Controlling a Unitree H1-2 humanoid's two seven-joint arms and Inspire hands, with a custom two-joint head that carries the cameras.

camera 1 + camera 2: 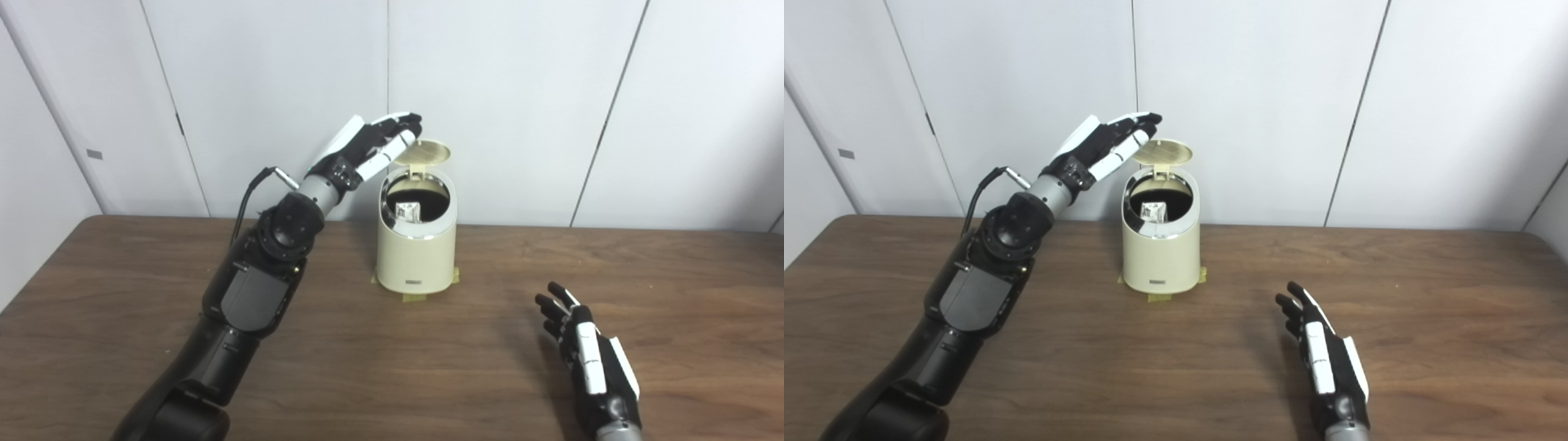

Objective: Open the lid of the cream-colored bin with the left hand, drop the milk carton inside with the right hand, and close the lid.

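Observation:
The cream-colored bin [416, 257] stands on the table near the wall, held down by tape at its base. Its round lid [424, 153] is raised and tilted back. The milk carton [407, 212] lies inside the dark opening; it also shows in the right eye view [1153, 211]. My left hand [376, 144] is open, fingers stretched out, with its fingertips at the lid's left edge. My right hand [582, 343] is open and empty, low over the table in front and to the right of the bin.
The brown wooden table [674, 294] runs to a white panelled wall [520, 92] right behind the bin. My left forearm [263, 282] reaches diagonally across the table's left half. A black cable [248, 196] loops at its wrist.

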